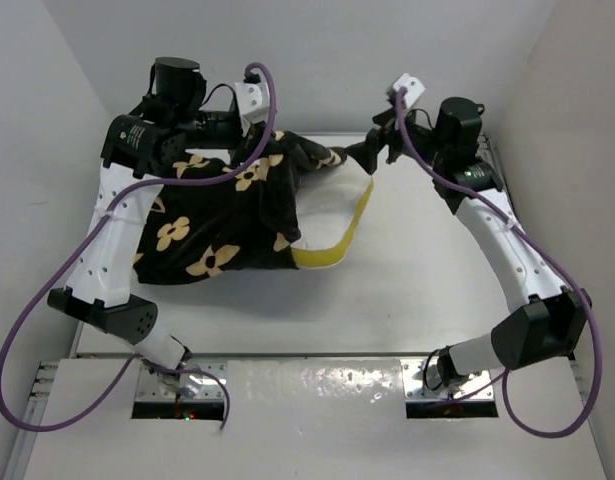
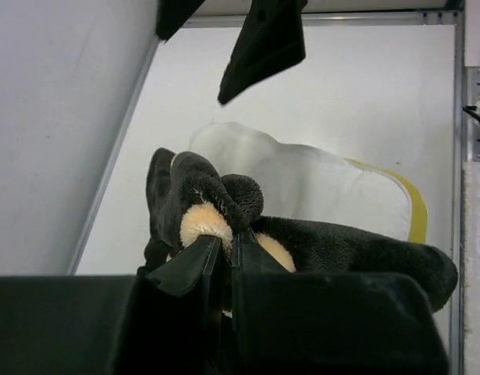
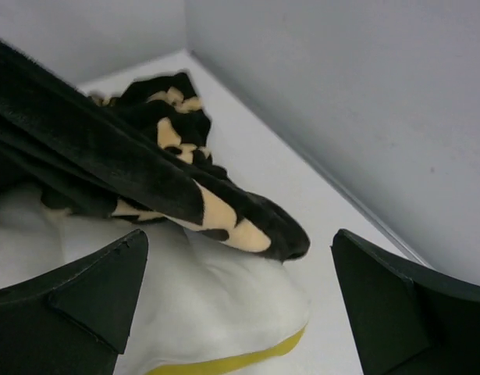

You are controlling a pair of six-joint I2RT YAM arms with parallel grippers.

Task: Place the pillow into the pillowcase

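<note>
The pillow [image 1: 332, 205] lies on the desk [image 1: 437, 270] with most of its length already under the pillowcase [image 1: 207, 215]. Only the end toward the right arm shows, white with its yellow band [image 1: 337, 245] along the exposed edge. The left fingers [image 2: 189, 266] are pressed together on a bunched fold of the case's hem over the pillow's far side. The right fingers [image 3: 76, 305] stand spread wide with nothing between them, held high above the desk, near a raised loose tongue of the case. The pillow looks like a thick foam block: light, springy and able to hold its shape, so it should slide as one piece rather than fold, though a pinch at a corner would likely squash in before it grips. The case is limp, plush velvet that will probably drag on the pillow's cover and bunch instead of gliding. The sensible hold looks to be the hem on each side of the pillow's uncovered end, drawing it over the yellow band while the foam's own stiffness resists; gripping the pillow itself would likely trap fabric
</note>
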